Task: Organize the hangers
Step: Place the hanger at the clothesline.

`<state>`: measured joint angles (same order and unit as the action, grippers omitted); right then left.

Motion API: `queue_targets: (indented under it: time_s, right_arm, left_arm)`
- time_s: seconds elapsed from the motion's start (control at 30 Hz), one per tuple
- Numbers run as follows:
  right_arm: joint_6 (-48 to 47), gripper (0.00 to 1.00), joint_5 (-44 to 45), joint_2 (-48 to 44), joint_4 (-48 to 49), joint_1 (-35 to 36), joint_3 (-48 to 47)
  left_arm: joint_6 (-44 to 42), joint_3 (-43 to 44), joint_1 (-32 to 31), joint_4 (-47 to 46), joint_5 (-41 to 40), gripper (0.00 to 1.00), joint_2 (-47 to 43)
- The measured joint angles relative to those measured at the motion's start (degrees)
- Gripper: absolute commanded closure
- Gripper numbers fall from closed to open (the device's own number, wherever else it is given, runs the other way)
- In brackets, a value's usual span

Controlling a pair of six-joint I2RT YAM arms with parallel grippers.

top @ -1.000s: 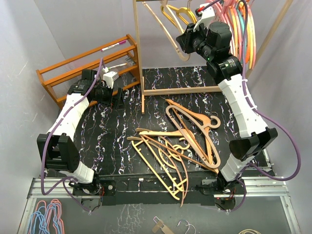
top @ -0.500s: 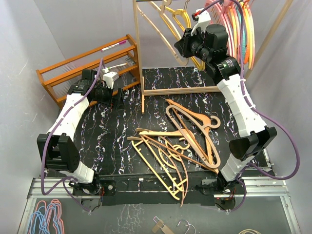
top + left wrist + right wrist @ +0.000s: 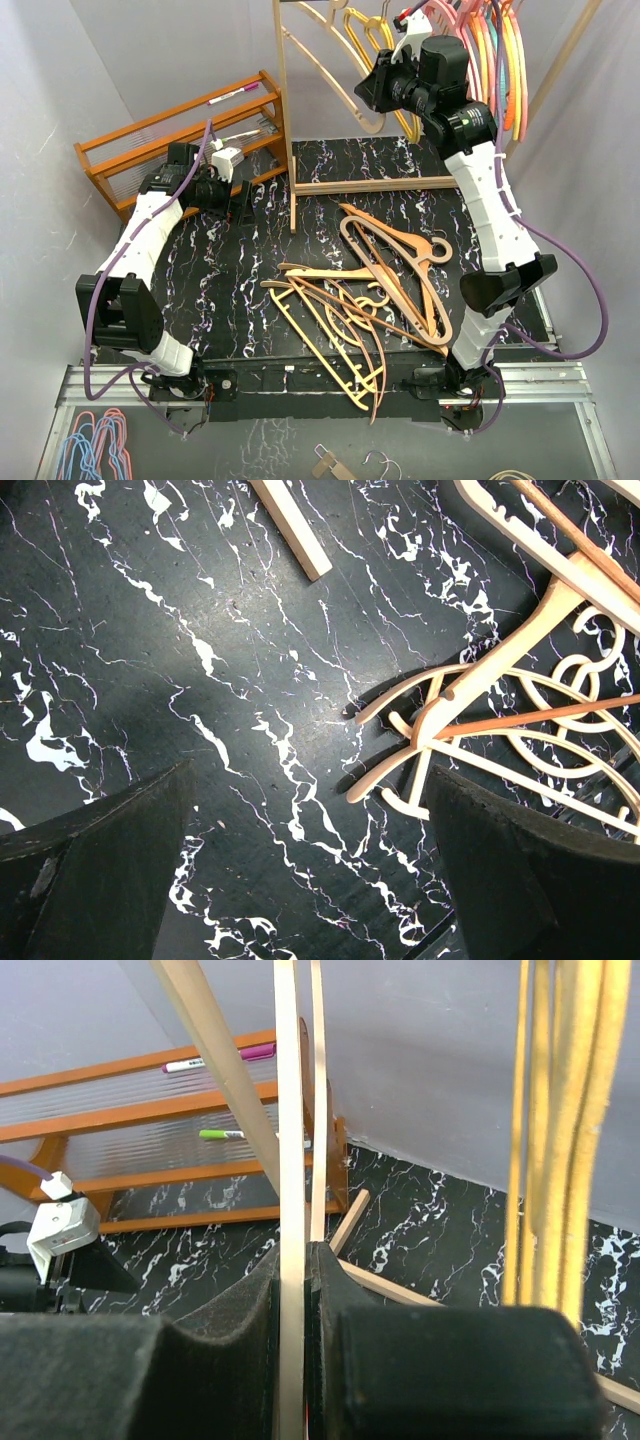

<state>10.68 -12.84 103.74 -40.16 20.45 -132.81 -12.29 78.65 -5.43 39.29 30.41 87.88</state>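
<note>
Over on the left, the left gripper (image 3: 238,200) hangs low above the black marbled table (image 3: 215,290) at about ten o'clock in the top view, jaws spread wide with nothing between them, just in front of the orange-brown slatted rack (image 3: 150,135). Its wrist camera shows bare tabletop below and the edge of the hanger pile (image 3: 365,290) off at three o'clock. That pile sits centre to six o'clock on the table: tan wooden hangers, some with wavy bars, hooks and arms laced through one another. Moving right, the right gripper (image 3: 300,1260) is up at twelve o'clock beside the tall pale frame (image 3: 283,110), jaws pressed together on the thin bar of a pale wooden hanger (image 3: 289,1110). At one o'clock the yellow hangers (image 3: 560,1130) and the pink, orange and teal hangers (image 3: 495,60) hang on the rail. These hangers look light and rigid, likely smooth enough to swivel in a pinch, so a hold on a straight arm near the neck seems safest. Lifting from the pile may drag neighbours along.
</note>
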Motion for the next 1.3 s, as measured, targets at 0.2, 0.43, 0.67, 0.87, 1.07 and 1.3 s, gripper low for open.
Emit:
queue_targets:
  time_s: [0.2, 0.43, 0.67, 0.87, 1.07, 1.3]
  right_arm:
    - [1.29, 0.92, -0.15, 0.72, -2.14, 0.00, -1.36]
    - [1.77, 0.92, -0.26, 1.44, -2.62, 0.00, -2.16]
    - [3.19, 0.91, -0.61, 2.75, -3.80, -0.31, -4.33]
    - [5.68, 0.74, -0.48, -2.08, 3.54, -0.66, 6.12]
    - [6.58, 0.67, 0.68, -7.04, 7.39, -1.07, 12.98]
    - [7.32, 0.66, 0.70, -12.90, 11.76, -1.11, 24.22]
  left_arm:
    - [-0.11, 0.00, 0.00, 0.00, 0.00, 0.03, 0.00]
    - [-0.11, 0.00, 0.00, 0.00, 0.00, 0.03, 0.00]
    - [-0.11, -0.02, 0.00, 0.00, 0.00, 0.03, 0.00]
    - [-0.11, -0.02, 0.00, 0.02, -0.04, 0.03, 0.00]
    - [-0.13, -0.04, 0.00, 0.02, -0.07, 0.02, 0.00]
    - [-0.13, -0.11, 0.00, 0.00, -0.13, 0.03, 0.00]
